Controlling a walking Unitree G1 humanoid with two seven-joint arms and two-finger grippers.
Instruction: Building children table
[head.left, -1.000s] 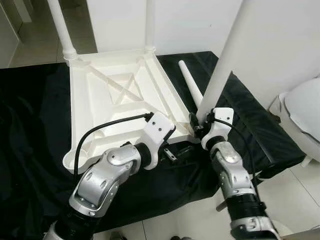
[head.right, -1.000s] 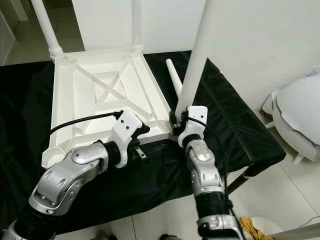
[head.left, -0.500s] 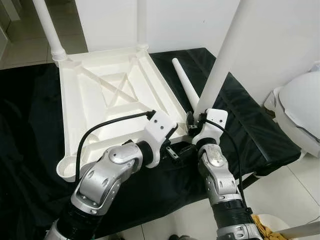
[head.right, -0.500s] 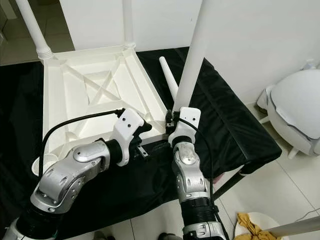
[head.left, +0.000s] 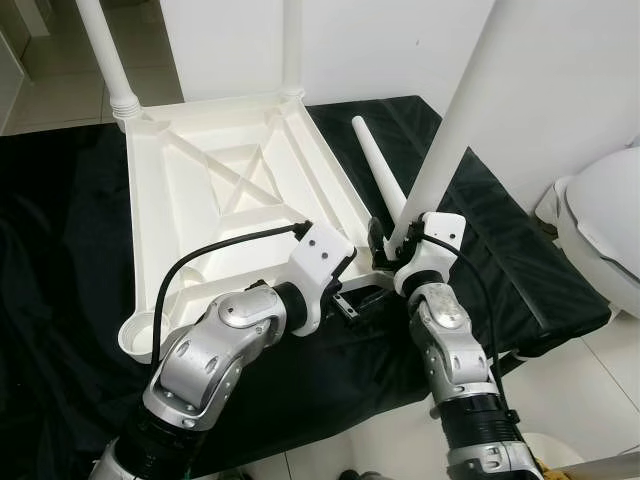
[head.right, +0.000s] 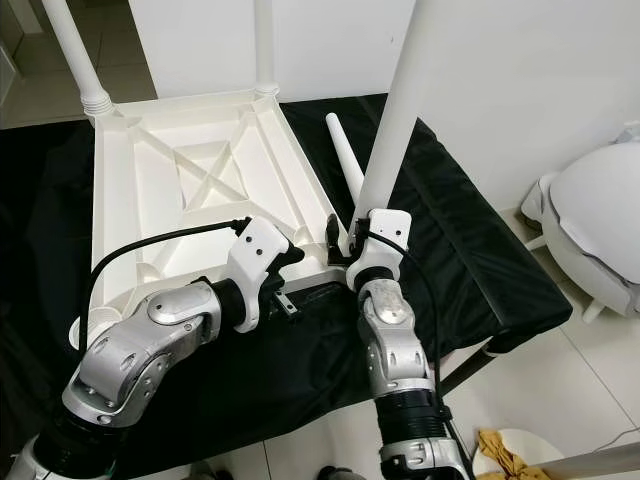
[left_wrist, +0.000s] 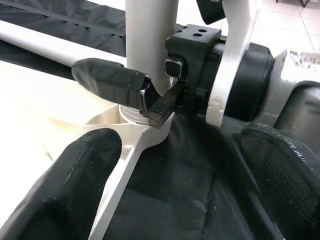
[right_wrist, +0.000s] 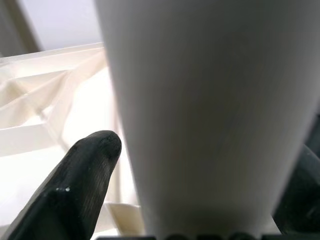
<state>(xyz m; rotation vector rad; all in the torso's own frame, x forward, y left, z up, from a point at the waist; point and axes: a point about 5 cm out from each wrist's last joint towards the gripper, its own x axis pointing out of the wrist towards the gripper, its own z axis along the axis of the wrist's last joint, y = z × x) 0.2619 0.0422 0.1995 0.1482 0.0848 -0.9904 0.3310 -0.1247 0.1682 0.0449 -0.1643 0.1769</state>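
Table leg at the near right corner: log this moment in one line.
right gripper: open around table leg | leg base: in tabletop corner socket | left gripper: open, beside socket

No readable text anywhere in this one.

Went over all four views and there isn't a single label, brand, number or sign to make out (the white plastic is plain, the black cloth too).
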